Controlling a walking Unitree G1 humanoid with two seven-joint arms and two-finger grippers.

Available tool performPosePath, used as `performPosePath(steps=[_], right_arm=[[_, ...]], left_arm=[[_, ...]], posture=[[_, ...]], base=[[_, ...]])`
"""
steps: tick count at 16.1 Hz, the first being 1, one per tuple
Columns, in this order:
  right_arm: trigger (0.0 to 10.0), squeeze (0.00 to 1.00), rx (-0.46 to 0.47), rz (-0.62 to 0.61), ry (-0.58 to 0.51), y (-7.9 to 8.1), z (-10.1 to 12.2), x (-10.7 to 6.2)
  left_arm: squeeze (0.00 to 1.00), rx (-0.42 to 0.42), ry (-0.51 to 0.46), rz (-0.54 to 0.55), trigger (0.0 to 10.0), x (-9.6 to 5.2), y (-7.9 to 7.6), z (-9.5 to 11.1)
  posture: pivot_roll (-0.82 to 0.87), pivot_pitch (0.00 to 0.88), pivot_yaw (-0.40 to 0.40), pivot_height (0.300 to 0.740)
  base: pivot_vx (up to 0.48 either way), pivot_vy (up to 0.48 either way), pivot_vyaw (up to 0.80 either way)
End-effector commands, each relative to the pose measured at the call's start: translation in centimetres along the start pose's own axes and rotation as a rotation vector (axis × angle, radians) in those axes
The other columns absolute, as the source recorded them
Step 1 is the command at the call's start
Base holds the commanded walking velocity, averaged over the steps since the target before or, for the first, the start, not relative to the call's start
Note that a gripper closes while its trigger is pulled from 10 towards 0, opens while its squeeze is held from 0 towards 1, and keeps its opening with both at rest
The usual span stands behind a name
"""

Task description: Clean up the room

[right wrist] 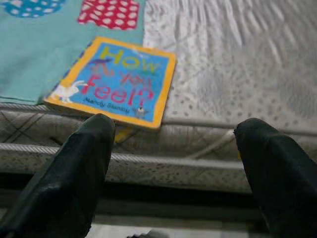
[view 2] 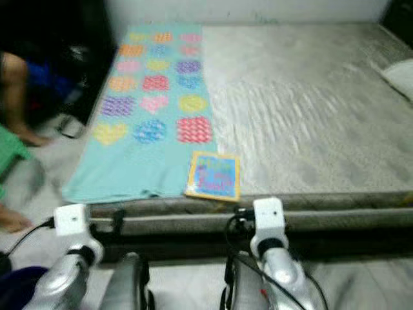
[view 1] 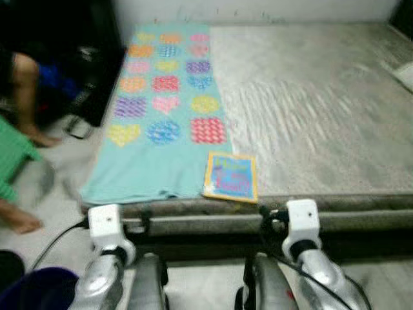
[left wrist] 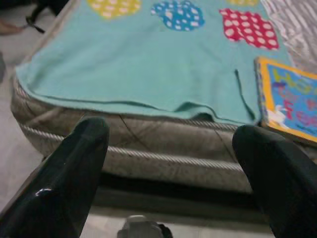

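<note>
A children's book (view 1: 230,177) with a yellow border and blue cover lies flat at the near edge of a grey mattress (view 1: 310,110). Its left edge overlaps a teal blanket (view 1: 161,103) patterned with coloured hearts and circles, spread along the mattress's left side. My right gripper (right wrist: 176,131) is open and hangs just in front of the mattress edge, with the book (right wrist: 116,79) a little beyond its left finger. My left gripper (left wrist: 171,139) is open too, facing the blanket's near hem (left wrist: 133,104) with the book's corner (left wrist: 290,99) off to one side. Neither holds anything.
A person's bare legs and feet (view 1: 35,132) are on the floor to the left of the mattress, near dark furniture (view 1: 90,58). A dark blue bin (view 1: 35,287) stands at my lower left. A white pillow (view 1: 405,74) lies at the far right edge.
</note>
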State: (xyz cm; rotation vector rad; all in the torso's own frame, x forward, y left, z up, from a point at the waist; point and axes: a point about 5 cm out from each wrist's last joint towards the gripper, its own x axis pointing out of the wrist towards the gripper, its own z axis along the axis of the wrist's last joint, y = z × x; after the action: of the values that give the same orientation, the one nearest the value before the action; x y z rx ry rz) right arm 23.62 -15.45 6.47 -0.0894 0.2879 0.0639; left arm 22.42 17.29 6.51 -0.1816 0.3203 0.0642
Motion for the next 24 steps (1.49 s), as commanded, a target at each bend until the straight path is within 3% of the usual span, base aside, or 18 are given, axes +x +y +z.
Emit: performPosePath(steps=[1,10,19,21,24], right_arm=[[10.0,0.00,0.007,0.006,-0.014,0.04,0.45,0.22],[10.0,0.00,-0.013,0.024,-0.033,0.33,0.68,0.34],[10.0,0.00,0.010,0.031,-0.032,0.38,0.59,0.64],[10.0,0.00,0.013,0.032,-0.034,0.40,0.61,0.67],[10.0,0.00,0.023,0.036,-0.047,0.41,0.76,0.61]], left_arm=[[0.00,-0.005,-0.022,-0.005,10.0,-0.05,-0.03,0.41],[0.00,-0.016,-0.022,-0.034,10.0,0.15,-0.39,0.49],[0.00,-0.019,-0.023,-0.035,10.0,0.48,-0.38,0.49],[0.00,-0.018,-0.021,-0.037,10.0,0.53,-0.39,0.49],[0.00,-0.017,-0.021,-0.037,10.0,0.56,-0.39,0.49]], posture=[[-0.07,0.132,0.033,0.578],[-0.07,0.127,0.038,0.578],[-0.07,0.116,0.040,0.578],[-0.07,0.117,0.041,0.553],[-0.07,0.117,0.041,0.553]], base=[[0.000,0.000,0.00],[0.000,0.000,0.00],[0.000,0.000,0.27],[0.000,0.000,0.00],[0.000,0.000,0.00]])
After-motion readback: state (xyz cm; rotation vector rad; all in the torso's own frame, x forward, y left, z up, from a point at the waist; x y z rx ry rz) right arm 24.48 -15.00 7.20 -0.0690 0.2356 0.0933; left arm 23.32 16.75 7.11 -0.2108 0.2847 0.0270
